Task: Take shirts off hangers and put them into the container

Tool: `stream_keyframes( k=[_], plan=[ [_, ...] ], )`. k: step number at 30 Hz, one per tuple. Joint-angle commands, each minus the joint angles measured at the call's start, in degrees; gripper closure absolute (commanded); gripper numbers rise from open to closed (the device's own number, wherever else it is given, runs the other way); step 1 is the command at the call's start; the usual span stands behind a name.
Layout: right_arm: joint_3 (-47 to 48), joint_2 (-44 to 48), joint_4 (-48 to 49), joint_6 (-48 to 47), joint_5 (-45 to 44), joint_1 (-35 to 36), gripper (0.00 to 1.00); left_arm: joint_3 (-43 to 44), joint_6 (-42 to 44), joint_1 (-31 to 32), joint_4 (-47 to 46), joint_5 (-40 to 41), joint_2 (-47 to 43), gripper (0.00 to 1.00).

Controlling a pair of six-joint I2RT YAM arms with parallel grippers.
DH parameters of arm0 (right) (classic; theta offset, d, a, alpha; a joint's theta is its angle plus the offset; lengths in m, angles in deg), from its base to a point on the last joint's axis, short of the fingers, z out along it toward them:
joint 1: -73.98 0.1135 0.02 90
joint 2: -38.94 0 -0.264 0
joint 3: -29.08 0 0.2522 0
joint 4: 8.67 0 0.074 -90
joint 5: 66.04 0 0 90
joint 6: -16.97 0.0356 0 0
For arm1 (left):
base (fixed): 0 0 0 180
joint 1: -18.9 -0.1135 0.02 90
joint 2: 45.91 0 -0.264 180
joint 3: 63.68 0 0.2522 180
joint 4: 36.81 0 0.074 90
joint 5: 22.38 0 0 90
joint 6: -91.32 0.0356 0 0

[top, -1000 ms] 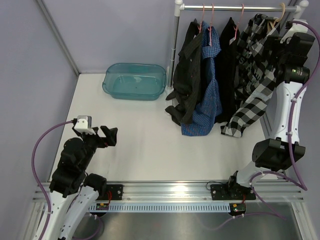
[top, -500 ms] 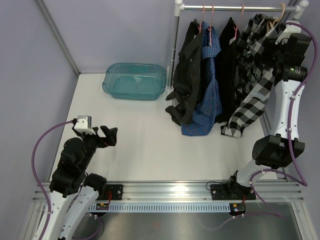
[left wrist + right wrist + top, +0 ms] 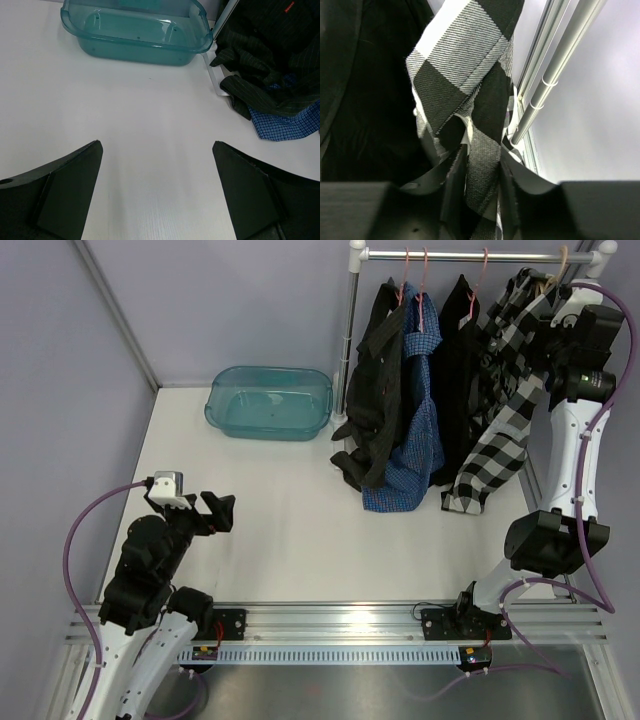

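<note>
White tabletop (image 3: 300, 530), lilac walls (image 3: 60, 390) close. My left gripper (image 3: 156, 147) gapes wide over it, translucent teal plastic tub (image 3: 268, 420) at the far edge; my right gripper (image 3: 475, 182) pinches the hanging black-and-white bold-check shirt (image 3: 462, 60).

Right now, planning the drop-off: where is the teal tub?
In the top view the teal tub sits at the table's far edge, left of centre, just left of the hanging black shirt; the left wrist view shows it ahead, upper left.

Top view looks down over the whole table (image 3: 290, 530). Left wrist view sits low, facing the tub (image 3: 135, 50), which both show. Right wrist view looks up, close against the checked shirt (image 3: 470, 55).
</note>
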Motion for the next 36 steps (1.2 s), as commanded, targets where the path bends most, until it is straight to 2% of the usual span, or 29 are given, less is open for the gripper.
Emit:
stream_keyframes(
  k=[1,4,8,10,31,36],
  plan=[
    [2.8,1.24,1.93,-0.17,1.6,0.06,0.66,-0.14,-0.31,0.36,-2.04,1.01,-0.18,0.01],
    [3.51,1.15,1.93,0.44,1.51,0.06,0.75,-0.14,-0.31,0.27,-2.04,1.1,-0.1,0.01],
    [4.12,1.15,2.02,1.23,0.37,0.06,0.96,-0.14,-0.31,0.27,-2.04,1.19,-0.1,0.01],
    [4.21,1.59,2.19,1.41,0.19,0.06,1.0,-0.23,-0.31,0.27,-2.04,1.19,-0.18,0.01],
    [3.95,8.44,7.46,4.66,-0.87,0.06,1.0,-0.05,-0.4,0.27,-1.78,1.8,-0.53,0.01],
    [-3.76,14.05,11.5,5.72,-2.88,0.06,1.0,-0.05,-0.4,0.27,-1.78,1.98,-0.62,0.01]
  ],
)
